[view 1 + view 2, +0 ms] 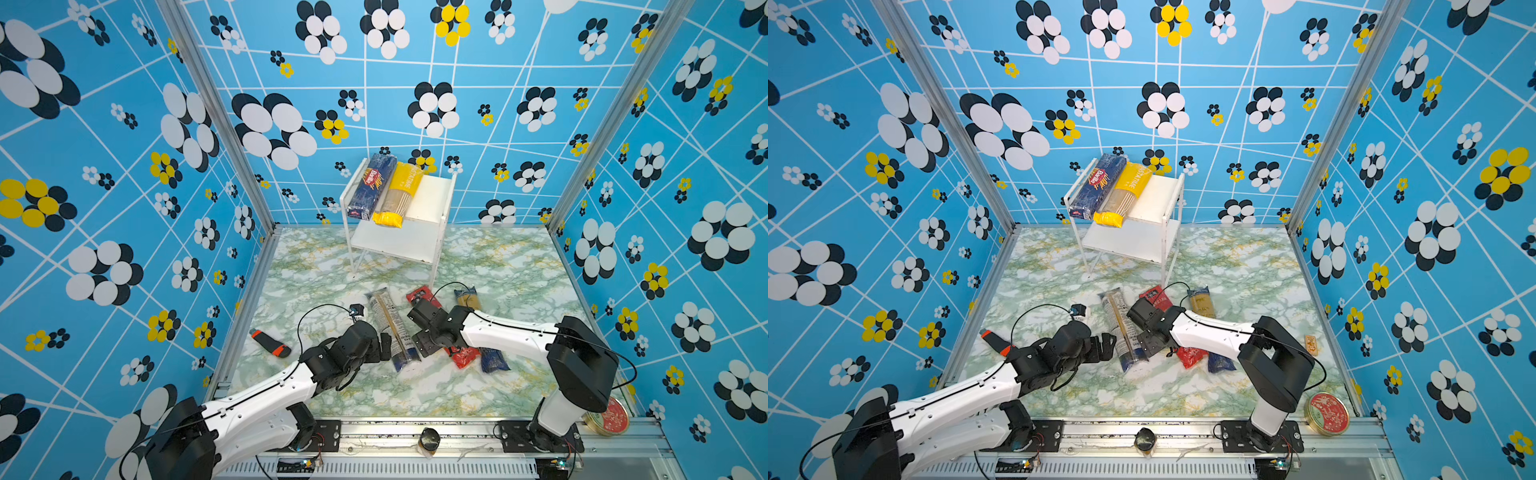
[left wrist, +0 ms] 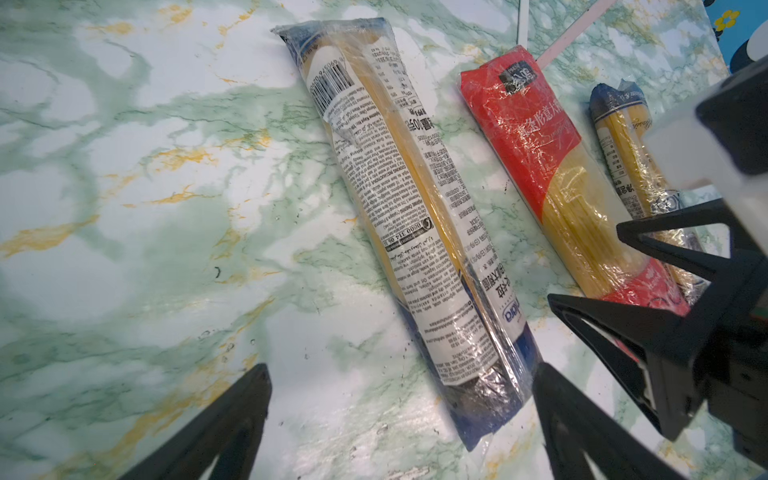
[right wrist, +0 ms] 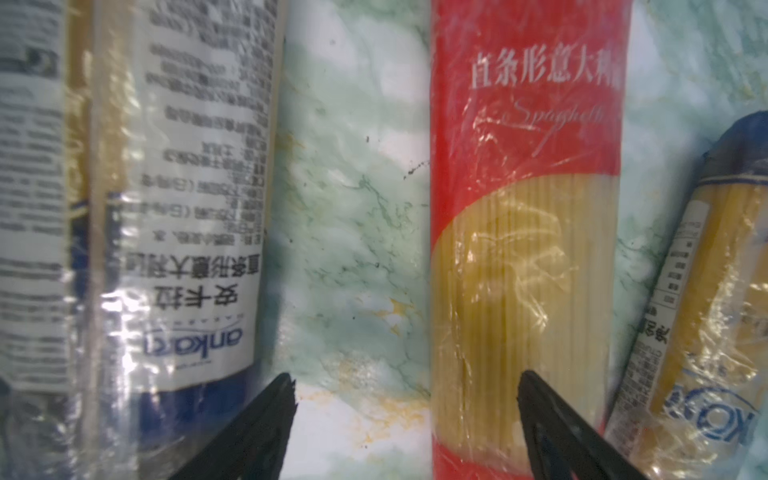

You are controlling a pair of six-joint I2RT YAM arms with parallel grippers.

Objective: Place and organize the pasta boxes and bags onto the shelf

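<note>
Barilla box (image 1: pixel 372 187), yellow bag (image 1: pixel 400 195) on shelf (image 1: pixel 432 193) top; white-labelled bag (image 2: pixel 415 216), red-ended bag (image 3: pixel 528 208), gold-labelled bag (image 1: pixel 467 300) on table (image 1: pixel 332 386). We judge third pick underway: left gripper (image 2: pixel 401 370) spread at white-labelled bag, right gripper (image 3: pixel 406 376) spread over red-ended bag. Next: descend, close.
</note>
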